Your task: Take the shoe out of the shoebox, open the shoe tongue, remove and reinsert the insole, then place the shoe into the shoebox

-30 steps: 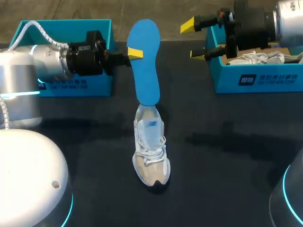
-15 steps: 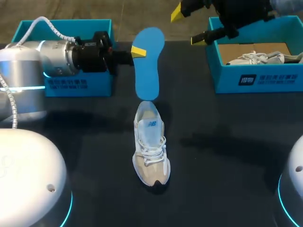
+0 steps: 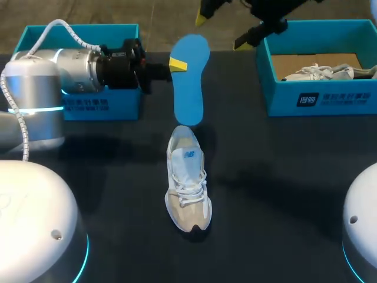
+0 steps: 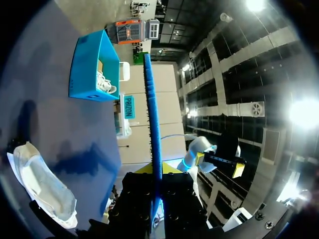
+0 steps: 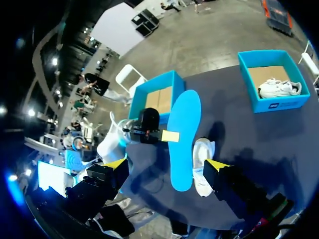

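A blue insole hangs in the air just behind the heel of the white and beige shoe, which lies on the dark table with its tongue open. My left gripper is shut on the insole's edge near its far end. In the left wrist view the insole stands edge-on between the fingers, with the shoe below. My right gripper hovers high at the back, open and holding nothing. From its wrist the insole and shoe lie ahead of the right gripper.
A blue shoebox at the back right holds a second white shoe. Another blue shoebox stands at the back left, partly hidden by my left arm.
My left gripper has carried the insole a little to the right, off the shoe's heel. My right arm has risen and drawn back toward the far edge, still open.
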Motion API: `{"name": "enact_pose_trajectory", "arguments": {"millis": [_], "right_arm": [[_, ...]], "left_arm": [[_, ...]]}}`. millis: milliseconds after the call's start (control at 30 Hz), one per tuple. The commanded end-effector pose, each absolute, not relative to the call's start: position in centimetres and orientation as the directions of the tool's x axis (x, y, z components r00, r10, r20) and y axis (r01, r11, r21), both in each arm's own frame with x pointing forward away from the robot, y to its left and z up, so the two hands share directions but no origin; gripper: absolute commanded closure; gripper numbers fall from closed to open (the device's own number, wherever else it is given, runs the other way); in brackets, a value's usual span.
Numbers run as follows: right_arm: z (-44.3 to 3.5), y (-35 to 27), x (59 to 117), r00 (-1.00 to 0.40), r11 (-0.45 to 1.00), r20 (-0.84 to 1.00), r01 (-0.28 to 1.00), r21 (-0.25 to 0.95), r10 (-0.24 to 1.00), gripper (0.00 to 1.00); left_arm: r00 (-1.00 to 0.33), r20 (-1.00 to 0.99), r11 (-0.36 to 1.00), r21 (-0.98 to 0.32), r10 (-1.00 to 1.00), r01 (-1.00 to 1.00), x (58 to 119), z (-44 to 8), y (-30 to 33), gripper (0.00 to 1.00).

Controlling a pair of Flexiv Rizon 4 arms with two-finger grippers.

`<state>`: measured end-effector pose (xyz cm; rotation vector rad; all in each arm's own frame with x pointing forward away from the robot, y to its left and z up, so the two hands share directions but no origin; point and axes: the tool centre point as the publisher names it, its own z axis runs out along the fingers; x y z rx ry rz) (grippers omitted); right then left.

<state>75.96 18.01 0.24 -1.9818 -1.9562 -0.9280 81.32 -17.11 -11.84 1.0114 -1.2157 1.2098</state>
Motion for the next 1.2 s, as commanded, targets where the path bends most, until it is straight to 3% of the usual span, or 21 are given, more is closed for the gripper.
{"name": "enact_pose_trajectory", "arguments": {"millis": [33, 400, 1200], "right_arm": [[0.4, 19.4, 76.7, 0.026, -0.085, 0.211, 0.958, 0.273, 0.977, 0.0], [-0.2, 20.7, 76.5, 0.042, -0.051, 0.038, 0.96, 0.275, 0.998, 0.0], [-1.1, 22.2, 77.0, 0.043, -0.054, 0.055, 0.973, 0.226, 0.998, 0.0]], "left_arm": [[-0.043, 0.992, 0.124, -0.058, 0.118, -0.991, 81.6, -12.0, -17.3, 1.0], [-0.053, 0.993, 0.111, -0.066, 0.11, -0.992, 81.7, -12.0, -17.5, 1.0], [-0.053, 0.993, 0.111, -0.066, 0.11, -0.992, 81.7, -12.0, -17.5, 1.0]]}}
